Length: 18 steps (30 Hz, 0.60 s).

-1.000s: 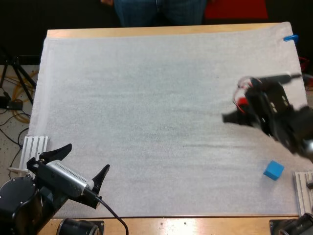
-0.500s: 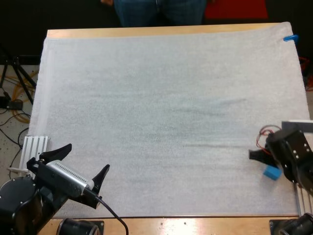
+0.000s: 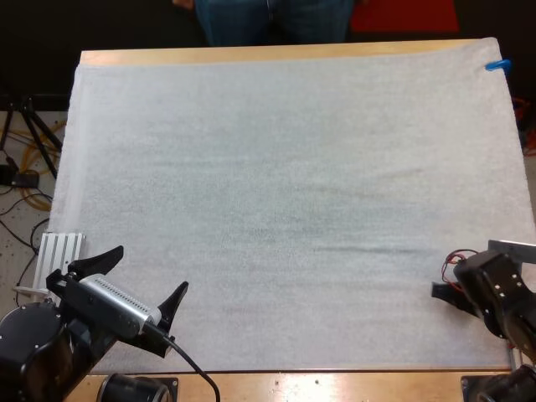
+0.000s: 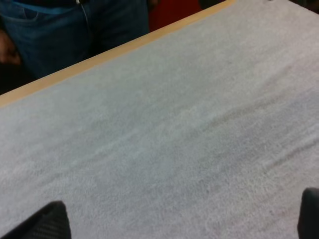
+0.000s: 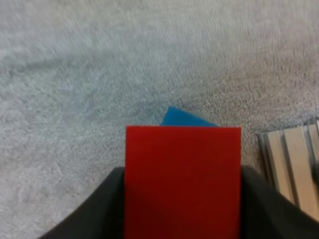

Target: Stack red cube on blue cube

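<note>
My right gripper (image 5: pixel 182 199) is shut on the red cube (image 5: pixel 182 169), its dark fingers (image 5: pixel 94 214) pressing on it from both sides. Just past the red cube's far edge, a corner of the blue cube (image 5: pixel 188 119) shows on the white mat. In the high view the right gripper (image 3: pixel 452 293) hangs low near the mat's near right corner, and the arm hides both cubes. My left gripper (image 3: pixel 151 270) rests at the near left corner, open, nothing between its fingers (image 4: pixel 47 224).
A ribbed metal plate (image 5: pixel 291 159) lies right beside the blue cube, and another (image 3: pixel 60 251) sits at the mat's left edge. A person in jeans (image 3: pixel 268 21) stands at the table's far side. A tripod and cables (image 3: pixel 25 151) are off the table's left.
The right arm has swung from the mat's mid right toward the near right corner and come down over the blue cube, which it now covers. The left arm has not moved.
</note>
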### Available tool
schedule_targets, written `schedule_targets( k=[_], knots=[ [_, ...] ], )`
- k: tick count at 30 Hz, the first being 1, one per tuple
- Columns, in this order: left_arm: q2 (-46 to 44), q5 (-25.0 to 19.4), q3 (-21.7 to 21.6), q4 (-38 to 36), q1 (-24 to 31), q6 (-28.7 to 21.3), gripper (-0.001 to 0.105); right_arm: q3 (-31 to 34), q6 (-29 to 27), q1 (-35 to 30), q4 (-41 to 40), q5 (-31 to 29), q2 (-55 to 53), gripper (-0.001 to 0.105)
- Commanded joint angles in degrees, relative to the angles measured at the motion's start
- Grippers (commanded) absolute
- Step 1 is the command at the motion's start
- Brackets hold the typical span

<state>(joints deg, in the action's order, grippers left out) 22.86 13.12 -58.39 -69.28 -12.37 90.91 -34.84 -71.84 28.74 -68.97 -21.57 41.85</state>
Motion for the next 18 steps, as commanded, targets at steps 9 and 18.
schedule_targets(
  k=[9, 18],
  knots=[
    [0.12, 1.73, -0.45, 0.05, -0.31, 0.46, 0.087, 3.09, 0.87, -7.46, 5.72, 5.59, 0.57, 0.0],
    [0.12, 2.32, -0.45, 0.05, -0.31, 0.46, 0.087, 3.4, -1.24, -15.24, 7.42, 10.46, 4.86, 0.0]
  ],
)
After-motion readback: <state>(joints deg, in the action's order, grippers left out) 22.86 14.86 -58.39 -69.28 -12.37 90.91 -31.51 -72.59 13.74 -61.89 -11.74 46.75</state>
